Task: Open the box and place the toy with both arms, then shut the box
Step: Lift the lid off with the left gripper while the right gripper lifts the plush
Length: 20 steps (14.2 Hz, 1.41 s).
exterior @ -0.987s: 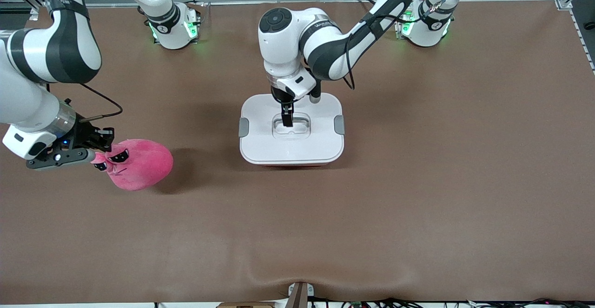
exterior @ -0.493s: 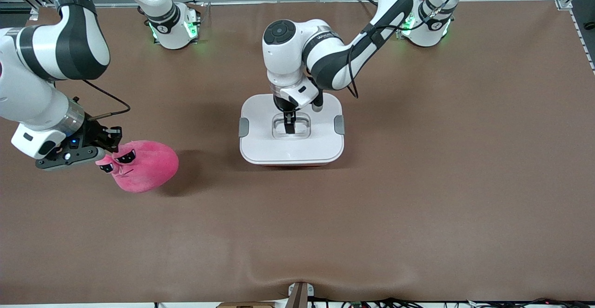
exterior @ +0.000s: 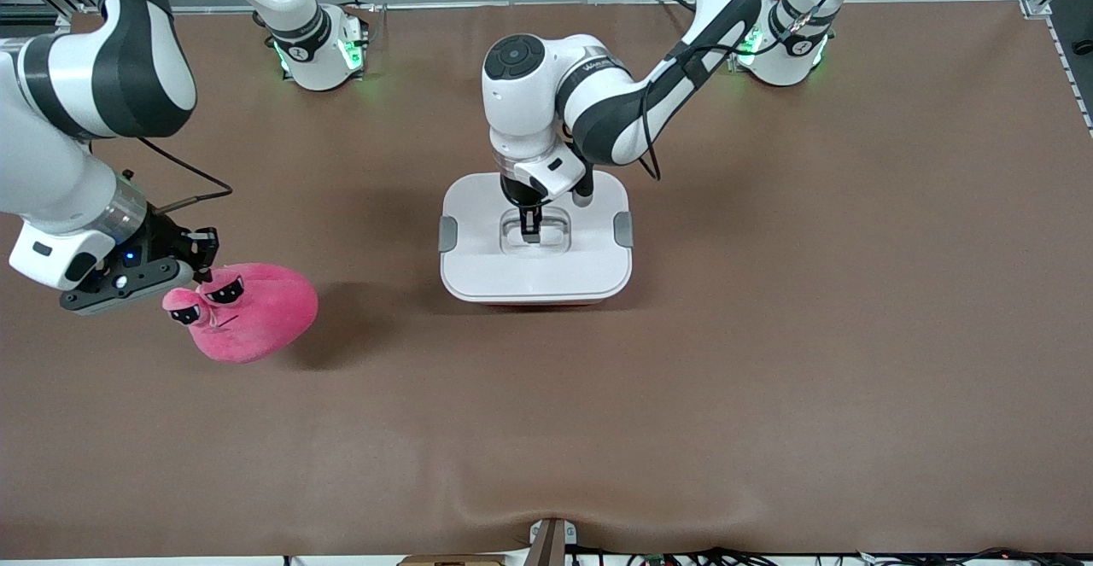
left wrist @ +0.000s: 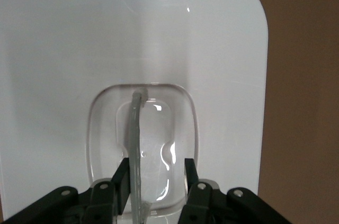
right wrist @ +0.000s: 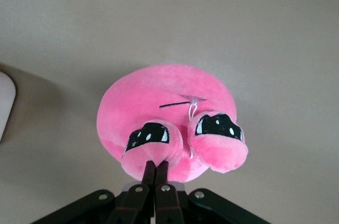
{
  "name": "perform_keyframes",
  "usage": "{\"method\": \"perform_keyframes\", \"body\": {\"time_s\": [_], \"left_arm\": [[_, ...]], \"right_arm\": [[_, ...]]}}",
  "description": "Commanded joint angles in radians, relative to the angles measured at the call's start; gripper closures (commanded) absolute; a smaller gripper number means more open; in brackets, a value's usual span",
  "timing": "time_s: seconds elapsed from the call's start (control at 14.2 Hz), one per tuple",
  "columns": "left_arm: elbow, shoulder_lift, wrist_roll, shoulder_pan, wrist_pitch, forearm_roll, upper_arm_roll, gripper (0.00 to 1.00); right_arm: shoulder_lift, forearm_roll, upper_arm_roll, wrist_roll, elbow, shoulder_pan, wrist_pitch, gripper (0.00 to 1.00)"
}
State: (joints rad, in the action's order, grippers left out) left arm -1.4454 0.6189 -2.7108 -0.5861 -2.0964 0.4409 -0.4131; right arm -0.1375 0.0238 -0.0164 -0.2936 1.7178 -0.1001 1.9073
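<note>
The box (exterior: 487, 269) stands mid-table with its white lid (left wrist: 79, 49) on and a grey clip (exterior: 447, 234) at each end. My left gripper (exterior: 530, 233) reaches down into the lid's clear recess. Its fingers (left wrist: 157, 164) stand apart on either side of the clear handle (left wrist: 136, 128); one finger is against the handle and a gap shows at the other. Toward the right arm's end of the table, my right gripper (exterior: 203, 272) is shut on the pink plush toy (exterior: 256, 314). It pinches the toy (right wrist: 159, 97) by the lobe of one eye (right wrist: 151, 135), and the toy hangs well above the table.
Brown matting (exterior: 768, 335) covers the table. Both arm bases (exterior: 320, 49) stand at the edge farthest from the front camera. A small fitting (exterior: 551, 540) sits at the near edge. A corner of the box (right wrist: 4, 102) shows beside the toy in the right wrist view.
The left gripper's fingers have narrowed around the clear handle, deeper in the recess. The right gripper with the toy drifted slightly toward the box, then back.
</note>
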Motion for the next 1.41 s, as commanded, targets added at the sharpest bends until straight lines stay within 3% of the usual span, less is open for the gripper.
{"method": "perform_keyframes", "body": {"time_s": [0.0,0.56,1.34], "left_arm": [[0.026,0.013,-0.037,-0.017,-0.002,0.021,0.008,0.61],[0.025,0.012,-0.04,-0.018,-0.001,0.018,0.008,0.96],[0.019,-0.027,-0.024,-0.034,0.038,0.022,-0.001,1.0]], "right_arm": [[0.041,0.001,0.001,-0.021,-0.001,-0.027,-0.039,1.0],[0.059,0.002,0.0,-0.131,-0.027,-0.044,-0.077,1.0],[0.096,-0.001,0.003,-0.216,-0.032,-0.101,-0.129,1.0]]}}
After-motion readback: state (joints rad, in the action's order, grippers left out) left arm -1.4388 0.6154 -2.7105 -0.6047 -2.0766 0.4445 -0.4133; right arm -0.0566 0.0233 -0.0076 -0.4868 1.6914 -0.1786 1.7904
